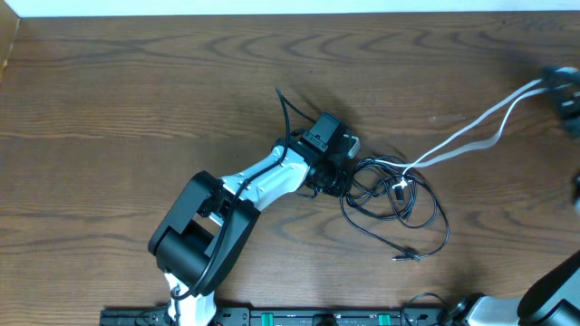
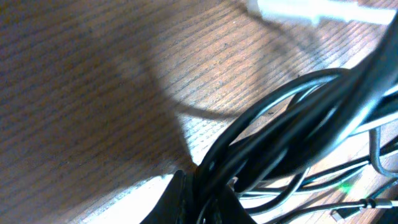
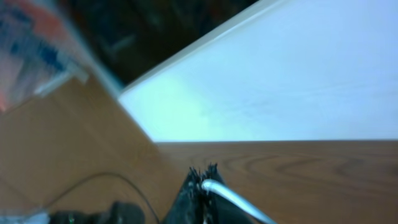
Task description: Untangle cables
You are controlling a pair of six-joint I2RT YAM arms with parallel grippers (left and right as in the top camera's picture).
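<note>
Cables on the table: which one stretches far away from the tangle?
The white cable: it reaches up to the right hand, which holds it. The black cable lies looped by the left hand.

Left arm (image 1: pixel 263 181) reaching from the near side to the middle, left gripper (image 1: pixel 337 177) down low, pinched tight on black cables (image 1: pixel 399 206), right arm (image 1: pixel 555 288) far right, right gripper (image 1: pixel 564 86) blurry, pinching the white cable (image 1: pixel 471 136).

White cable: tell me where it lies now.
Overhead, the white cable stretches from the black cable bundle at mid-table up to the right end effector near the right edge.
</note>
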